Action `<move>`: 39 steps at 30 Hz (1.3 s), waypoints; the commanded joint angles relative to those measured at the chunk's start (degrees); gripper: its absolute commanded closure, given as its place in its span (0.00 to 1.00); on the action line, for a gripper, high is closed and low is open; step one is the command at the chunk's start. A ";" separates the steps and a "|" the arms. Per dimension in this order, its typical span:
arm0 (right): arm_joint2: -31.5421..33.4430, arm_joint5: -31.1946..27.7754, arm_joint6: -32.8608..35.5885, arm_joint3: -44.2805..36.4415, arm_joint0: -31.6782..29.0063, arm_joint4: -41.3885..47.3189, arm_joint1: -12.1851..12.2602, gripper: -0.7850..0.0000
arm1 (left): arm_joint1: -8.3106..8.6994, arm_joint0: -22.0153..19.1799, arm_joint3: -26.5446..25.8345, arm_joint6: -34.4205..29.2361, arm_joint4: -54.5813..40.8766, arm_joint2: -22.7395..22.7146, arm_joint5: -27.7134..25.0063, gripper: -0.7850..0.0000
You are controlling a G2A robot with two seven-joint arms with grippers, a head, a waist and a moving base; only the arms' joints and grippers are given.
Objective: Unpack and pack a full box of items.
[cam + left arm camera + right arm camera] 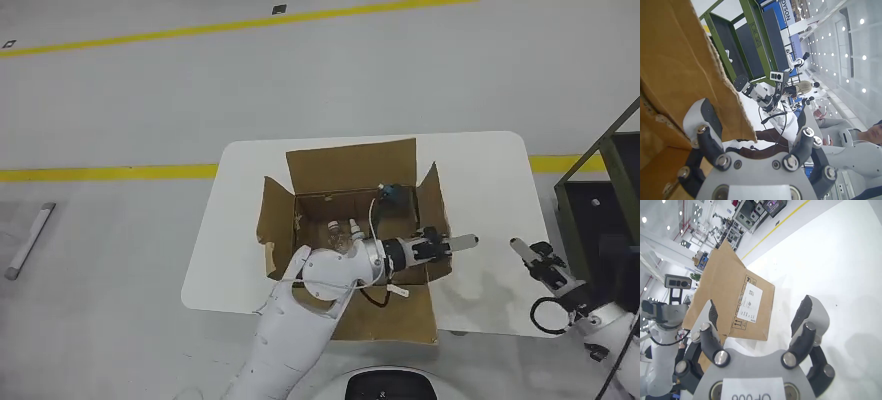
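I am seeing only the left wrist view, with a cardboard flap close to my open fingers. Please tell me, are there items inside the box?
Observer: Yes. In the top view a teal item lies inside the box, near its far right corner.
Operator: Where exactly is my left gripper?
Observer: The left gripper reaches across the box's right flap, with its fingertips out past it over the table.
Operator: Which side of the box does the right gripper face?
Observer: The right gripper faces an outer wall of the box that carries a white label.
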 commanded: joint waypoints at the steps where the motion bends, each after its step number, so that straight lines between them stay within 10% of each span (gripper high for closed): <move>1: 1.45 0.84 1.26 0.77 0.21 2.12 0.08 0.00 | -0.34 -0.89 1.84 0.69 0.39 1.76 0.04 0.00; 5: 2.76 1.96 2.86 1.82 1.05 4.42 0.14 0.25 | -0.84 -2.07 5.54 1.64 -0.21 3.55 0.08 0.00; 17: 0.52 -0.22 8.52 2.57 4.55 3.58 0.31 0.23 | -0.97 -3.94 9.51 2.00 -0.17 4.01 0.15 0.00; 23: -2.20 0.62 10.70 3.29 7.99 0.51 0.42 0.55 | -0.95 -4.29 9.95 2.06 -0.27 4.05 0.21 0.00; 35: -8.14 -0.11 12.17 6.22 13.36 -2.78 0.31 0.59 | -0.66 -5.08 10.68 2.02 0.12 3.30 0.37 0.00; 39: -9.11 0.30 12.29 6.61 14.16 -3.51 0.29 0.89 | -0.55 -5.24 10.62 1.73 0.02 3.05 0.58 0.00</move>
